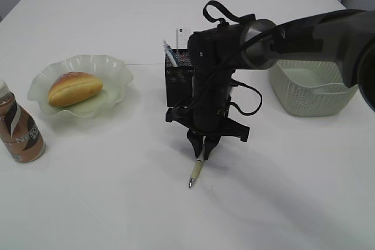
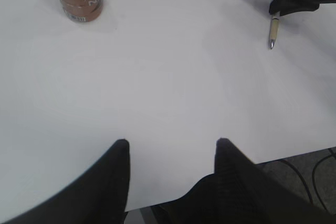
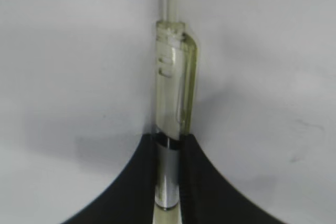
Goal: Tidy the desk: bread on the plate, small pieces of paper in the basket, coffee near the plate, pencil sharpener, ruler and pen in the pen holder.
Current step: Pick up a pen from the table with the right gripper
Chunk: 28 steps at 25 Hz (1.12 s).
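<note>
**Pen in the claw, most of the tidying done**

You have a white table (image 1: pixel 281 203) under a pale wall. In the exterior view the bread (image 1: pixel 74 88) lies on the plate (image 1: pixel 114 68), and the coffee (image 1: pixel 19 127) stands just beside the plate at the left edge. The holder (image 1: pixel 179 80) sits mid-table with a ruler (image 1: pixel 183 37) and another pen poking out of it; whether the sharpener is inside you cannot tell. The basket (image 1: pixel 304 89) is at the right, and no loose paper shows on the table. The right claw (image 1: pixel 202 147) is down in front of the holder, pinching the pen (image 1: pixel 195 173).

The left wrist view shows your left claw (image 2: pixel 170 145) standing half open over bare table near its front edge, holding nothing.

The right wrist view confirms the grip: both fingers (image 3: pixel 131 182) are pressed against the pen barrel, which lies flat on the table.

What looks left: lift the pen and drop it in the holder.
</note>
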{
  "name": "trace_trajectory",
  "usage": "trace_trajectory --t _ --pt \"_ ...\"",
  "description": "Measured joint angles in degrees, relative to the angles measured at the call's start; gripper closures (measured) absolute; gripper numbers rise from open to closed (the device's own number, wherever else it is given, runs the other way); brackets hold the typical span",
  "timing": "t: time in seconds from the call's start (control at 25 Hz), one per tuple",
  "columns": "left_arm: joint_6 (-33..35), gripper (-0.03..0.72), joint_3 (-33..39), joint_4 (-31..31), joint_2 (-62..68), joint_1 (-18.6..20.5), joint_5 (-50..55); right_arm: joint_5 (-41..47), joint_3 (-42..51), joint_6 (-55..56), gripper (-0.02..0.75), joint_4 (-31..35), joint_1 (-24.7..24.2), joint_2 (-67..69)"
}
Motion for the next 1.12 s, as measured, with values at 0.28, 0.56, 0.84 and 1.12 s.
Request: trace_trajectory --t 0.28,0.56,0.84,1.12 --pt "0.0 0.309 0.0 0.0 0.0 0.0 0.0 0.59 -0.09 -3.82 0.659 0.0 0.0 0.0" --pt "0.0 0.308 0.0 0.0 0.0 0.0 0.0 5.18 0.12 -9.73 0.659 -0.87 0.0 -0.34" --pt "0.0 0.308 0.0 0.0 0.0 0.0 0.0 6.1 0.35 -21.3 0.659 -0.99 0.04 -2.99" --pt "0.0 0.309 0.0 0.03 0.0 0.0 0.0 6.68 0.47 -32.58 0.659 -4.91 0.36 -9.74"
